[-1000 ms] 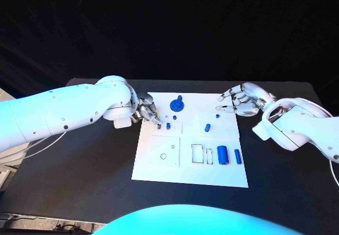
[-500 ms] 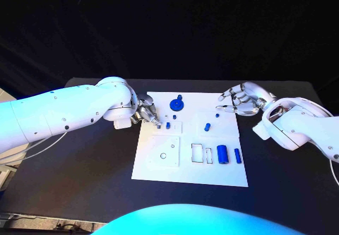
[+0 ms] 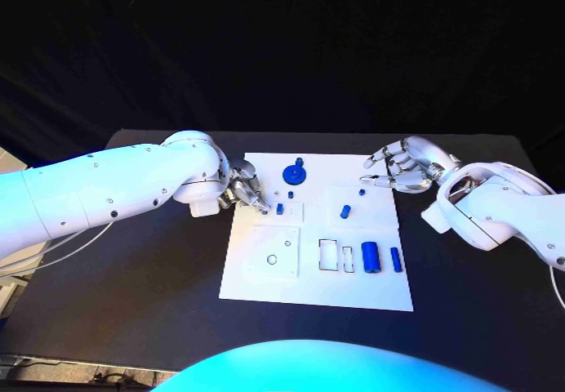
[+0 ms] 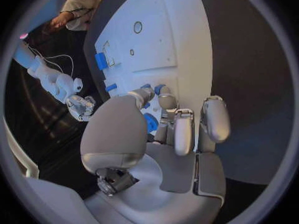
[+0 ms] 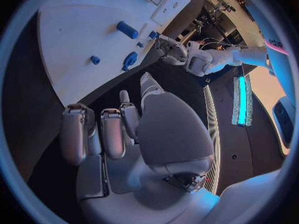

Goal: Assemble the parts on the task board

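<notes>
The white task board lies mid-table. My left hand is at its left edge, thumb and a finger parted above a small blue peg; a second small peg stands just beside them. A blue gear sits at the board's far edge. A blue peg lies mid-board, and a large blue cylinder and a thinner blue pin lie at the right. My right hand hovers off the board's far right corner, fingers loosely bent and apart, holding nothing.
Two rectangular slots and a round hole open in the board's near half. Bare black table surrounds the board. The right wrist view shows the board, the mid-board peg and the gear.
My left hand's fingertips have crept a little right, covering the leftmost small peg that showed beside them before. The right hand has not moved.
</notes>
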Controlling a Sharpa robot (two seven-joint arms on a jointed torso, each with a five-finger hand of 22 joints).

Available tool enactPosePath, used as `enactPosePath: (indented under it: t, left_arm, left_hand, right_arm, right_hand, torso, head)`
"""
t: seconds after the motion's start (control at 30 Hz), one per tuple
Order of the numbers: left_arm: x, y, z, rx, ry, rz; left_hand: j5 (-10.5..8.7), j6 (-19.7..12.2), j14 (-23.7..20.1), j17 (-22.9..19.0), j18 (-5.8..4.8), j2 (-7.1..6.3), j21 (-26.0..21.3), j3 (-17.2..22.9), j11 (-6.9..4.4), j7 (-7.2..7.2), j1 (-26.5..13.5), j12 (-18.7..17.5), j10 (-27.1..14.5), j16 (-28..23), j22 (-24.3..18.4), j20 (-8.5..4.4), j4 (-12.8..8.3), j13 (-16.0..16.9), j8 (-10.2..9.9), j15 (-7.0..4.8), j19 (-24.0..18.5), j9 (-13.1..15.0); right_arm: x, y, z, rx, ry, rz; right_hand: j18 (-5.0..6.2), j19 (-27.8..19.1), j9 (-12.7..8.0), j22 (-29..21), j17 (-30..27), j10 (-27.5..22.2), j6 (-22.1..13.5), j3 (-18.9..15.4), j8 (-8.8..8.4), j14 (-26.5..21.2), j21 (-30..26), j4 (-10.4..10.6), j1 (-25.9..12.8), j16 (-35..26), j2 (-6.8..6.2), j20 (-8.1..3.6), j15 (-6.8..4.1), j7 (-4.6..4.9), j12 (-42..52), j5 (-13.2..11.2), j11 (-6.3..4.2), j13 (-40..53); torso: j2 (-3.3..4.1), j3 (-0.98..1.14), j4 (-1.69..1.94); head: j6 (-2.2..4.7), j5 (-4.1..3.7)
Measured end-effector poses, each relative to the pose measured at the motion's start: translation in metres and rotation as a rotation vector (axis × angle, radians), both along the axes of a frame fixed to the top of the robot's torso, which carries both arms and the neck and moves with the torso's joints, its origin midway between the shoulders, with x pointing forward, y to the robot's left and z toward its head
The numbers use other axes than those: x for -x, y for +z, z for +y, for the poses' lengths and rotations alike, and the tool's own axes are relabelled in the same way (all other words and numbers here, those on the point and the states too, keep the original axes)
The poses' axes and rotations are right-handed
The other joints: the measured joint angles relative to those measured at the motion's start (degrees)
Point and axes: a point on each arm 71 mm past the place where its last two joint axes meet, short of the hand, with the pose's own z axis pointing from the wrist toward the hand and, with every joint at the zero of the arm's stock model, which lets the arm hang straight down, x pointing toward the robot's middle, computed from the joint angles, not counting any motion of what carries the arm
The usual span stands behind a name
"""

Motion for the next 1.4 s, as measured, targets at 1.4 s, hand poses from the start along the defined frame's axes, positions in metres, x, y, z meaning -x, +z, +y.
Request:
enactPosePath:
  t: [1.4]
  left_arm:
    - [0.0003,-0.0019,0.0002,0.048,0.009,0.004]
  left_hand:
    - [-0.01,-0.1,0.2,0.0,0.00,0.53,-0.2,4.4,0.45,0.87,-1.9,0.2,0.0,0.2,0.1,0.58,0.6,0.6,-1.2,0.62,-0.6,-1.9]
  right_arm:
    - [-0.0002,-0.0001,-0.0006,0.001,-0.001,0.000]
  right_hand:
    - [0.00,0.0,0.0,0.0,0.0,0.0,0.0,0.0,0.00,0.0,0.0,0.0,0.0,0.0,0.00,0.00,0.00,0.00,0.0,0.0,0.00,0.0]
  torso:
    - [-0.04,-0.01,0.00]
  head:
    - [-0.26,-0.15]
